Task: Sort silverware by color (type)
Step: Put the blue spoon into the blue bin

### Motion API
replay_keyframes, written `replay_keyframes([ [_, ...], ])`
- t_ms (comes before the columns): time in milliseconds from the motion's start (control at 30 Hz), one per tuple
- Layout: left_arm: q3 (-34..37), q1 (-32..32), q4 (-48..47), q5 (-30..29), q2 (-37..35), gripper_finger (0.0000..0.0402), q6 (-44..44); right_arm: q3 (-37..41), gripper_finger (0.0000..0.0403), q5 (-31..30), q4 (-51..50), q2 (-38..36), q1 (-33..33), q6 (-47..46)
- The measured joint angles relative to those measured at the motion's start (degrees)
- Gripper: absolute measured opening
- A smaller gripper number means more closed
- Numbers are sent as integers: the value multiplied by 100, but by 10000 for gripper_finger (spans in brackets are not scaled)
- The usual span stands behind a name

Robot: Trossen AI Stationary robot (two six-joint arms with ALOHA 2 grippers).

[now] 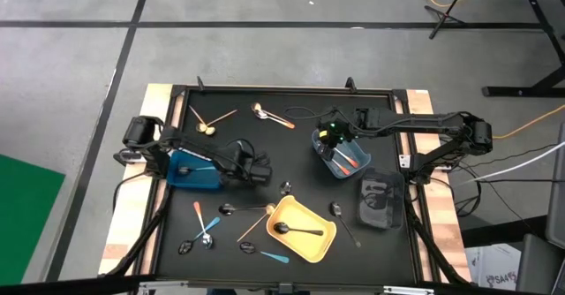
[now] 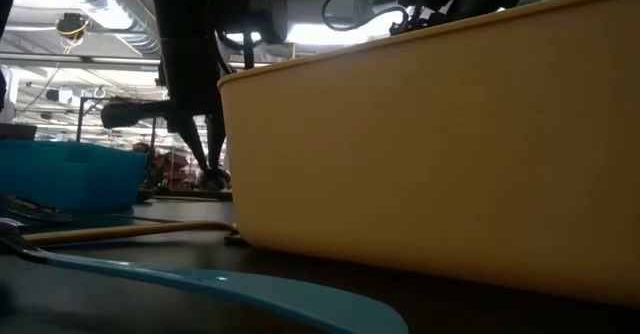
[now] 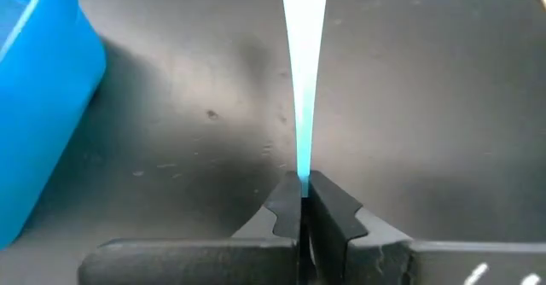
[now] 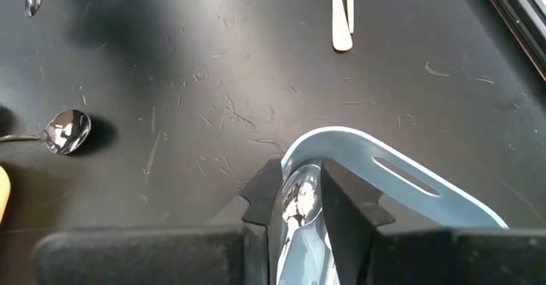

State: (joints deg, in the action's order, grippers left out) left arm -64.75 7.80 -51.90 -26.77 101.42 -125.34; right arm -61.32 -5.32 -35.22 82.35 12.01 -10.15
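**Ann:** Left gripper (image 1: pixel 265 172) first, from overhead: it sits low over the black table mat (image 1: pixel 265 101), with the bright blue rectangular plastic bin (image 1: pixel 192 169) just behind it, near its wrist. Ahead of its fingers lie loose spoons, and the yellow rectangular plastic bin (image 1: pixel 322 238) holding an all-black spoon (image 1: pixel 296 230) is beyond them.

**Ben:** And the right gripper (image 1: pixel 333 136)?

**Ann:** It's hanging over the pale grey-blue oval bin (image 1: pixel 342 158), where orange-handled spoons (image 1: pixel 346 161) lie. A dark grey bin (image 1: pixel 380 200) is off to its side.

**Ben:** Table level now?

**Ann:** Mostly the yellow bin's wall. A light-blue spoon handle (image 2: pixel 250 284) lies flat in the foreground and a tan wooden handle (image 2: pixel 130 231) behind it. An arm comes down at the back, but I can't tell there what it holds.

**Ben:** Left wrist camera?

**Ann:** Clear as day: the two dark fingers (image 3: pixel 286 221) are pinched together on the narrow end of a light-blue spoon (image 3: pixel 304 80) handle, which runs straight out from them above the mat. The blue bin's corner is off to one side.

**Ben:** Right wrist camera?

**Ann:** Fingers (image 4: pixel 350 204) partly apart, with a shiny silver spoon bowl (image 4: pixel 299 201) between them, just above the pale bin's rim. Whether they truly pinch it, I cannot tell. Farther out on the mat: another silver spoon bowl (image 4: pixel 66 131) and a tan handle tip (image 4: pixel 341 12).
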Motion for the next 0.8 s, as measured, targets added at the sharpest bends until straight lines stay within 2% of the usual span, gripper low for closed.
replay_keyframes([
  [100,-2,110,-3,-273,-121,2,47,0,72,1,21,1,0,-2],
  [167,-4,175,-2,-509,-185,2,372,0,72,2,37,0,0,-1],
  [333,-4,341,4,-935,-399,2,2319,0,72,2,143,0,0,0],
  [500,-9,413,-17,-819,-906,3,4160,0,72,2,150,0,0,0],
  [667,-13,554,-434,-875,-1467,3,5083,0,72,0,157,0,0,-1],
  [800,-13,682,-1101,-503,-1800,4,5937,0,72,0,177,1,0,-1],
])
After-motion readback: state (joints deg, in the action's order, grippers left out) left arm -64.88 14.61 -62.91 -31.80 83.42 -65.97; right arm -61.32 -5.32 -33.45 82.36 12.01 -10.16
